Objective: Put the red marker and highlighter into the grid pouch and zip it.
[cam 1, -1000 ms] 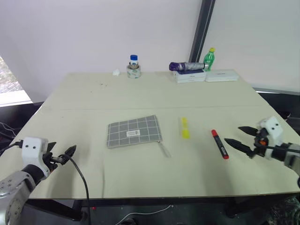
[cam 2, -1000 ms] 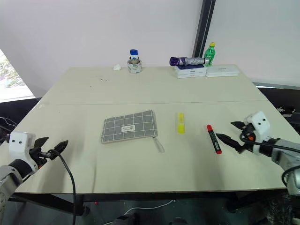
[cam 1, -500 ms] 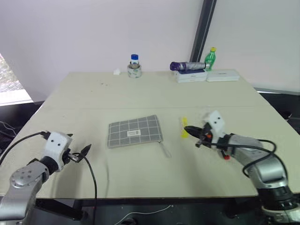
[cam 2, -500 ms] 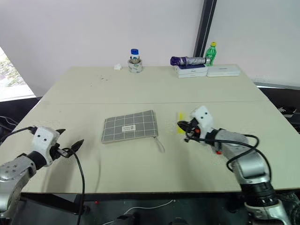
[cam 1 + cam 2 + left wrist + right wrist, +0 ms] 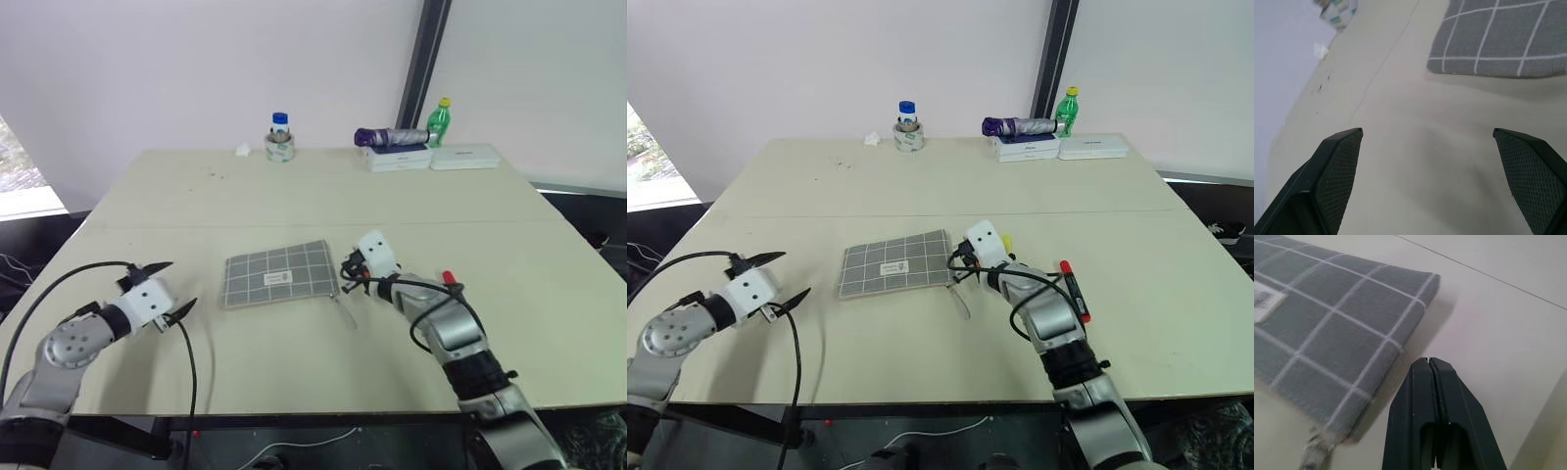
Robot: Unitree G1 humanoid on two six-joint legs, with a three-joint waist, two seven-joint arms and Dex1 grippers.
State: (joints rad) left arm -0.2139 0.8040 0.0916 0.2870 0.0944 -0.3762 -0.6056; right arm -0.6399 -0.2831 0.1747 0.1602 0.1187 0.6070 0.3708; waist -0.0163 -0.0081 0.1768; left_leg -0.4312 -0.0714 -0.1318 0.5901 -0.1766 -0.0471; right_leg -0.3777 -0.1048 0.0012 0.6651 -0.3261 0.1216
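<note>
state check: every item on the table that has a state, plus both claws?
grid pouch: flat on the table, looks zipped, pull cord trailing off its corner
red marker: lying on the table, not in the pouch
highlighter: mostly hidden behind the right arm, still outside the pouch
left claw: open, empty
right claw: shut on nothing, at the pouch's right edge

1. Beige table (image 5: 294, 186), faint seam line across the top.
2. Plain white wall (image 5: 196, 69) behind; dark vertical post (image 5: 421, 59) splits it near the right.
3. Bright window (image 5: 15, 166) at far left.
4. Dark floor (image 5: 29, 245) past the table edges.
</note>
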